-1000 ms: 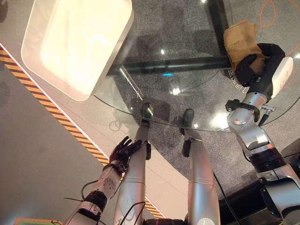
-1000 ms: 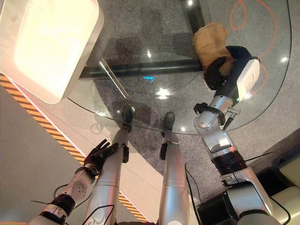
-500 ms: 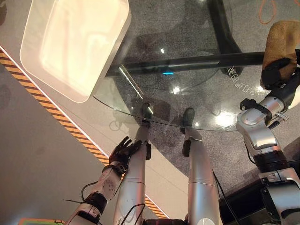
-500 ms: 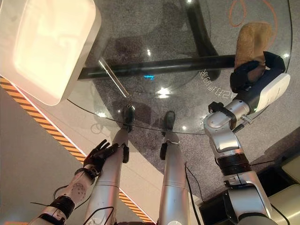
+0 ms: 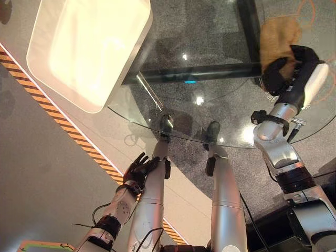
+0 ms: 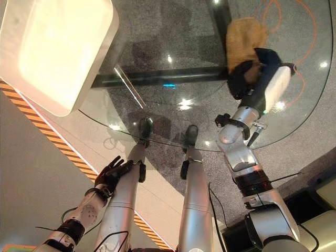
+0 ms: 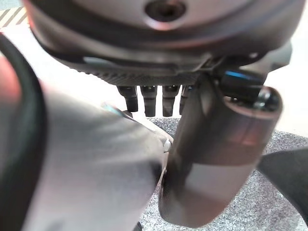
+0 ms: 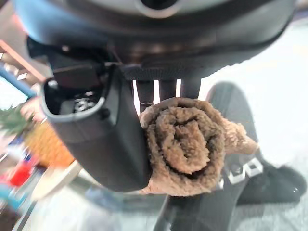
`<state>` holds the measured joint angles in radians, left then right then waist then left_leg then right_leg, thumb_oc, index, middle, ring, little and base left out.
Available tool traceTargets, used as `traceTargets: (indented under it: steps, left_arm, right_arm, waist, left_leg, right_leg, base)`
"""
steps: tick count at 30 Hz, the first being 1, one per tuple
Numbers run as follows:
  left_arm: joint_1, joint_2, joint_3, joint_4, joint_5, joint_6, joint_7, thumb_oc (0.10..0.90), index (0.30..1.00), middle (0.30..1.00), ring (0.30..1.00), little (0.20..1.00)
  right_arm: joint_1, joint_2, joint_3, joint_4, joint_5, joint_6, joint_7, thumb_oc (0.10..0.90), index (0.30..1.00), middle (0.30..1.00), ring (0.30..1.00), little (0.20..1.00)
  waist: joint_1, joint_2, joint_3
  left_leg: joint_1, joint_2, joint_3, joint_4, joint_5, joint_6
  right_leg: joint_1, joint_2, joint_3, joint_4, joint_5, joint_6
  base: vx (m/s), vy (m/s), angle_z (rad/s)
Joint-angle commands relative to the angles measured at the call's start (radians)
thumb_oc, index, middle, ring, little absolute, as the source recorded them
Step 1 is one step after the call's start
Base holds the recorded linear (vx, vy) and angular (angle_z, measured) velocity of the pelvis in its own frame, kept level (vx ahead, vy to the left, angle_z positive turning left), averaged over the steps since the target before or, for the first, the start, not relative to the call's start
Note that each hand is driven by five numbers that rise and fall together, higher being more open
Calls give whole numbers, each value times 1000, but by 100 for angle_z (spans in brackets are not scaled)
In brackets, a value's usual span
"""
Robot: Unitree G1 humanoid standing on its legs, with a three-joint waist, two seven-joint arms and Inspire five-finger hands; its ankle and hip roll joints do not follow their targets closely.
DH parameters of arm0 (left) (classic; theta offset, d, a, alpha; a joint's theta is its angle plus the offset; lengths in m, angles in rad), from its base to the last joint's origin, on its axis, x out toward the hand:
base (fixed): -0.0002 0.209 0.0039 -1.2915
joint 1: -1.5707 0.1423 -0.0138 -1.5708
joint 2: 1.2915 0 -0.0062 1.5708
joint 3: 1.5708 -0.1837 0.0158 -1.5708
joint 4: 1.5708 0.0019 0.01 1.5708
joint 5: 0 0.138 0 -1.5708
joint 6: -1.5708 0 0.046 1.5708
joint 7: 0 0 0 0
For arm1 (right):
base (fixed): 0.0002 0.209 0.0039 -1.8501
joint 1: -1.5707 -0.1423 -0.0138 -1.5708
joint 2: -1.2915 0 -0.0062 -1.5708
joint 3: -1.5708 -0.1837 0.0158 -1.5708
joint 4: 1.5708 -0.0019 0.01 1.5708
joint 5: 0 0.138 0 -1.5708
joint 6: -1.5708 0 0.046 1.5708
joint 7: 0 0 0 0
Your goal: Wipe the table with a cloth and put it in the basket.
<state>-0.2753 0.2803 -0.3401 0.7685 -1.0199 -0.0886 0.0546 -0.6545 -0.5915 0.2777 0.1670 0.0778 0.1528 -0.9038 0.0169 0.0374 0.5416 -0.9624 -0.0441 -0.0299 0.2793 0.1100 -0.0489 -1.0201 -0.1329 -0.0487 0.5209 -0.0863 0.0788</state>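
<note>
I see two silver-grey arms (image 5: 275,152), jointed in rounded segments, each with black bands (image 5: 296,181) partway up. My left hand (image 5: 137,170) is dark throughout; my right hand (image 5: 286,71) is dark, with a white cover (image 5: 315,84).

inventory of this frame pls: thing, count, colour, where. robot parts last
cloth: 1, tan-brown, rolled up in the right hand, above the glass at the table's far right
table: 1, round clear glass top with a dark bar under it, ahead of the robot
basket: 1, white, rounded rectangle, far left, its corner at the table's left edge
striped tape: 1 line, orange and black, running diagonally across the floor on the left
floor: grey, smooth at left, speckled carpet under the table
right hand: 1, dark with a white cover, fingers curled round the cloth, over the table's right side
left hand: 1, dark, fingers relaxed, low by the robot's left side, off the table, holding nothing
</note>
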Motion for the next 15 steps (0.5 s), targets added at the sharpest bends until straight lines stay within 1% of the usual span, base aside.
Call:
traceTargets:
  steps: [1,3,4,5,6,7,10,11,12,15]
  left_arm:
    - [139,-46,-10,-5,12,24,-16,800,900,900,900,900]
    - [140,-46,-9,-2,14,23,-21,800,900,900,900,900]
    - [139,-47,-9,1,17,22,-23,800,900,900,900,900]
    - [139,-47,-9,1,17,22,-23,800,900,900,900,900]
    - [135,-50,-12,7,18,18,-25,800,900,900,900,900]
    - [135,-50,-12,7,18,18,-25,800,900,900,900,900]
    - [133,-49,-14,12,22,16,-30,800,900,900,900,900]
    - [133,-48,-13,12,24,17,-32,800,900,900,900,900]
    - [133,-47,-11,14,27,18,-36,800,900,900,900,900]
    - [130,-45,-9,17,28,20,-41,800,900,900,900,900]
  right_arm:
    - [2,-64,4,-186,-114,-34,90,100,300,300,300,200]
    - [1,-61,20,-191,-123,-25,116,100,300,300,300,200]
    - [-2,-56,43,-195,-129,-18,146,100,300,300,300,200]
    - [-2,-56,44,-195,-129,-18,146,100,300,300,300,200]
    - [-11,-52,69,-198,-137,-15,188,100,300,300,300,200]
    - [-11,-52,71,-198,-137,-15,191,100,300,300,300,200]
    - [-28,-53,110,-220,-148,-33,288,100,300,300,300,200]
    - [-32,-54,119,-225,-149,-37,306,100,300,300,300,200]
    - [-46,-57,145,-244,-144,-46,358,100,300,300,300,200]
    - [-64,-57,176,-264,-130,-54,404,100,300,300,300,200]
  waist:
    - [-12,43,-22]
    - [-10,43,-22]
    - [-8,43,-22]
    - [-9,43,-22]
    - [-7,42,-22]
    - [-7,42,-22]
    - [-3,42,-22]
    - [-2,42,-22]
    - [1,41,-22]
    - [5,41,-22]
  left_leg:
    - [-17,-42,77,116,-127,34]
    - [-19,-42,77,117,-127,35]
    - [-21,-42,78,118,-127,35]
    - [-21,-42,78,118,-127,35]
    - [-22,-42,79,117,-127,35]
    - [-22,-42,79,116,-126,35]
    - [-20,-45,78,113,-125,35]
    - [-20,-45,77,114,-125,35]
    - [-19,-45,78,113,-125,34]
    - [-23,-45,78,116,-124,34]
  right_leg:
    - [14,57,-29,-163,136,23]
    - [11,57,-31,-160,136,23]
    - [9,56,-33,-158,135,22]
    - [9,56,-33,-158,135,22]
    - [8,56,-35,-158,135,21]
    - [8,55,-35,-158,135,21]
    - [10,55,-38,-161,135,22]
    - [9,54,-39,-160,134,21]
    - [10,54,-42,-160,134,21]
    - [8,53,-45,-157,132,21]
  base:
    - [0,0,0]
    - [0,0,0]
    - [0,0,0]
    - [0,0,0]
    - [0,0,0]
    - [0,0,0]
    - [0,0,0]
    - [0,0,0]
    - [0,0,0]
    - [0,0,0]
